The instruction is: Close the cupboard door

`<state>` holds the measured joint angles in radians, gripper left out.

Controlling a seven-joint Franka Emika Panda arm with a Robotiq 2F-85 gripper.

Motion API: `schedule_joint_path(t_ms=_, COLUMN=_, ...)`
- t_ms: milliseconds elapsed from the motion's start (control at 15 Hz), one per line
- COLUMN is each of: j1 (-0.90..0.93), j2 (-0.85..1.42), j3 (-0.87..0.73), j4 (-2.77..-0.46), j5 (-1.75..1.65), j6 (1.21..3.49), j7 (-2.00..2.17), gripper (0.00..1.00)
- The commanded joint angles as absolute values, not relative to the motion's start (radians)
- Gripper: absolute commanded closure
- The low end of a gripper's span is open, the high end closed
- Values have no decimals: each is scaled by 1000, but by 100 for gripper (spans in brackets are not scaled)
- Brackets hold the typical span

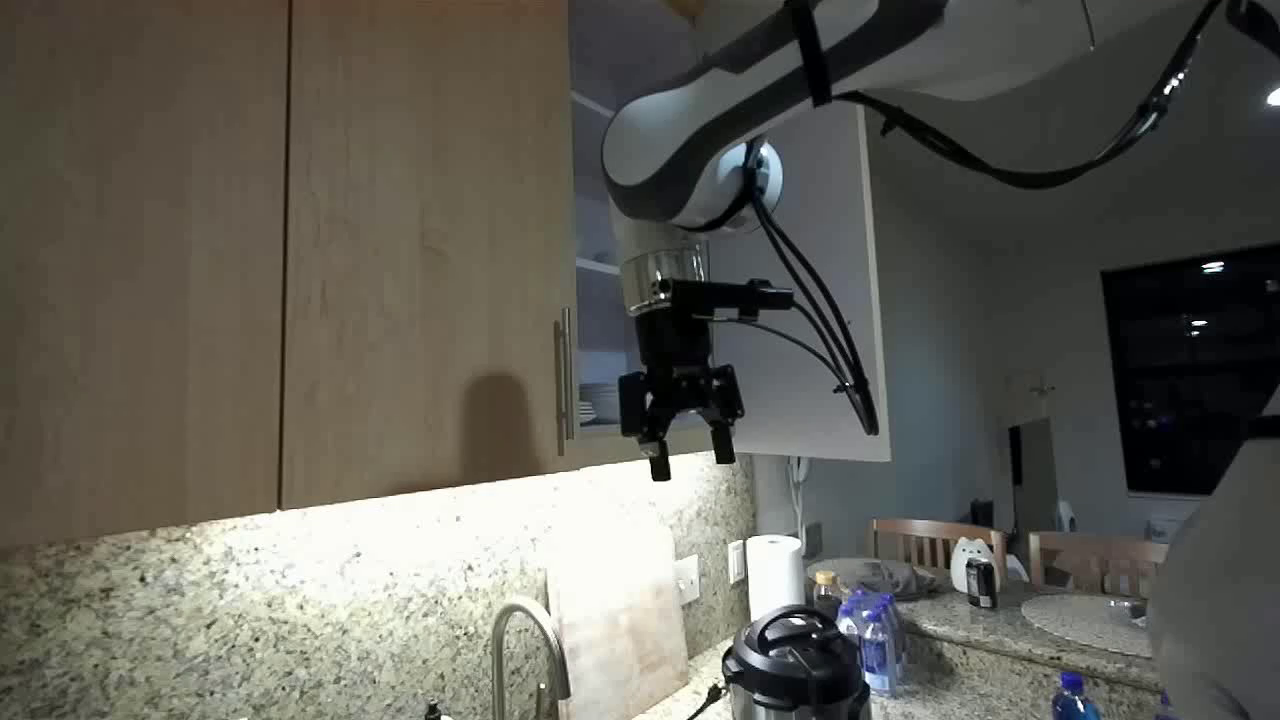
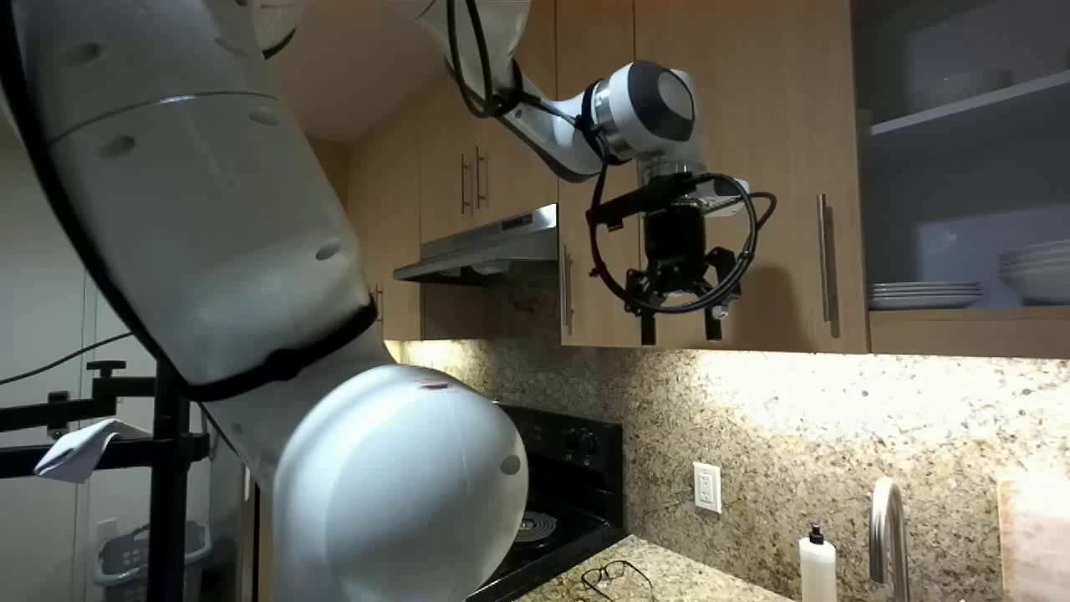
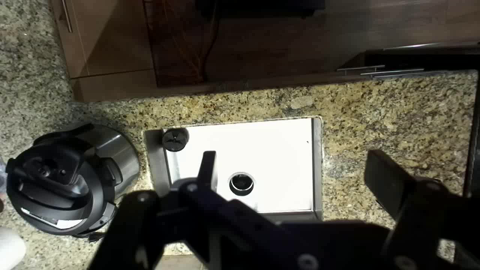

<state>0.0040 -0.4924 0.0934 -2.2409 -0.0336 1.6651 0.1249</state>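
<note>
Although its neighbours lie flat against the cabinet, the cupboard door [image 1: 790, 400] stands swung well out from the cupboard [image 2: 970, 333], so the closing looks wholly undone. It hangs at the side of the cupboard away from the closed wood-grain doors [image 1: 430, 250], with its plain white inner face showing in an exterior view; its outer face and its own handle are turned out of sight. The bar handle [image 1: 568, 375] just beside the cupboard's opening belongs to an adjoining closed door. Inside the cupboard, stacked white plates [image 2: 924, 295] are exposed.

The gripper [image 1: 692, 459] points downward, out in front of the cupboard and the adjoining closed door; I cannot tell exactly which of the two it faces. Its fingers [image 3: 207, 168] are spread apart and hold nothing. Between them the wrist view shows the sink [image 3: 273, 150], set in the granite bench [image 3: 360, 123] lower than the cupboard. No contact between gripper and cupboard door can be made out.

What is left, as I judge it, is the whole job: reach the cupboard door, sweep it back toward the cupboard and press it flush. A push should probably do, without any grasp.
</note>
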Motion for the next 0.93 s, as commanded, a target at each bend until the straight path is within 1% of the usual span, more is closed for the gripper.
schedule_joint_path(t_ms=0, j1=13, j2=-491, j3=86, j4=-2239, j5=-37, j6=1664, j7=128, gripper=0)
schedule_joint_path(t_ms=533, j1=13, j2=-491, j3=86, j4=-2239, j5=-37, j6=1664, j7=128, gripper=0)
schedule_joint_path(t_ms=867, j1=8, j2=-531, j3=79, j4=-2299, j5=-29, j6=1679, j7=146, gripper=0)
